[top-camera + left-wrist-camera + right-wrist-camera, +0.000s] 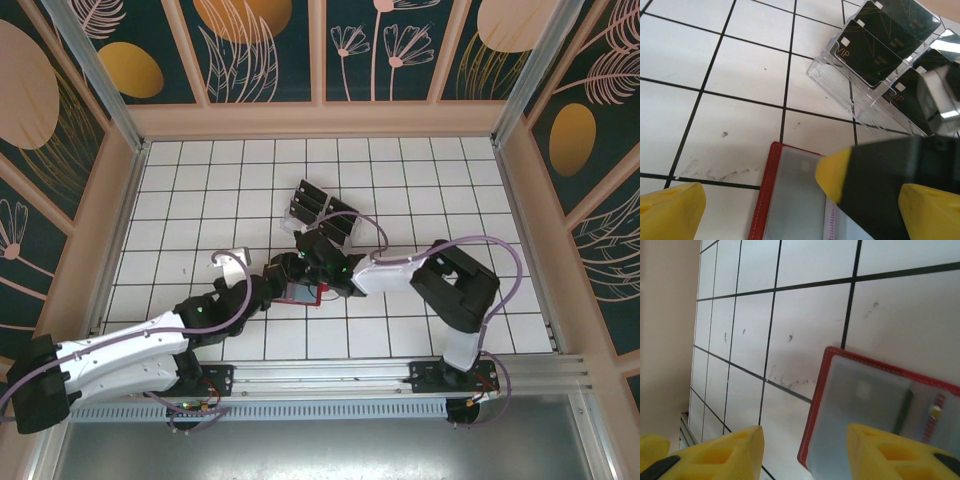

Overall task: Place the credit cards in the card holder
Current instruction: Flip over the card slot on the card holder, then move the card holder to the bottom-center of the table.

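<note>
Counts: one red card holder [865, 390], one clear slotted rack [835, 82], and six dark credit cards [870, 55] that we can make out.

Near the centre of the white tiled table [200, 200] the card holder lies open and flat. Both wrist views cut it off, and from above the arms largely cover it.

Left gripper [800, 212]: jaws wide and empty, with the holder between its fingertips.

Right gripper [805, 450]: jaws roughly half apart and gripping nothing. One finger lies over the grey-blue pocket; we cannot tell whether it touches.

Just beyond, the rack holds all six cards, leaning. A blurred grey shape hides part of the right three.
</note>
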Controlling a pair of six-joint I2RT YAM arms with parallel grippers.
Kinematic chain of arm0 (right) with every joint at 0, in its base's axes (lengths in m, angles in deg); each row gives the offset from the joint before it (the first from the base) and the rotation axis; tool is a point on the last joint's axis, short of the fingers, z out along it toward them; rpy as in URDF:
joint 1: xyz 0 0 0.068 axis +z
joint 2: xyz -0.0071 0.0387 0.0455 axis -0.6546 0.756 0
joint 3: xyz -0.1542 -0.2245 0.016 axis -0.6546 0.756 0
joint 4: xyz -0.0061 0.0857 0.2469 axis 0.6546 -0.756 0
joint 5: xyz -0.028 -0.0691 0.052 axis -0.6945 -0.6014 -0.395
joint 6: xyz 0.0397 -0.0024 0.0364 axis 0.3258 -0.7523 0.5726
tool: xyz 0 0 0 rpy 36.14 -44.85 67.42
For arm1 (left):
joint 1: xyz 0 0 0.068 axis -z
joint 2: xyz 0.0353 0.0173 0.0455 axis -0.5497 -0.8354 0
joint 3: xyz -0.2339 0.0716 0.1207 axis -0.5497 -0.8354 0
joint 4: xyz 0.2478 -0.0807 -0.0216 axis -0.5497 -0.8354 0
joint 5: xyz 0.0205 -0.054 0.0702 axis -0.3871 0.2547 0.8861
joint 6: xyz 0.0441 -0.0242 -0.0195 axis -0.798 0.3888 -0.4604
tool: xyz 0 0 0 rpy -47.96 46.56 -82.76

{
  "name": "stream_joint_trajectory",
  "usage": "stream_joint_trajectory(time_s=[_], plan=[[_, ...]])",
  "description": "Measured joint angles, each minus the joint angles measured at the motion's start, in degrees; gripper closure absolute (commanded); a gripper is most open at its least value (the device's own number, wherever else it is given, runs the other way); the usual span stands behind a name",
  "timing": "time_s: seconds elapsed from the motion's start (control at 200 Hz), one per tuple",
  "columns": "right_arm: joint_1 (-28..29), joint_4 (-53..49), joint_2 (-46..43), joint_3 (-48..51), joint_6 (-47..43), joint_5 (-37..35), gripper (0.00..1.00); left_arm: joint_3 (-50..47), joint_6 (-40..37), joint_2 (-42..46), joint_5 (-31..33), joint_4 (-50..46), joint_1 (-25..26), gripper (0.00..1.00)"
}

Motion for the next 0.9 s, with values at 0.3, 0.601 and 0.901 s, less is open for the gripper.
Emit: stream_joint_trajectory(time_s=[0.3,0.601,0.901], plan=[[1.5,0.3,-1.7,5.7,0.0,-0.4,0.53,4.5,-4.8,-7.2,-1.4,1.2,-5.3,0.02],[1.1,-0.5,-4.1,10.5,-1.4,-1.1,0.53,6.8,-7.8,-10.8,-3.9,1.6,-6.8,0.01],[-0.9,-4.0,-9.2,14.0,-4.4,-1.0,0.53,6.8,-8.2,-12.0,-4.7,1.7,-6.8,0.02]])
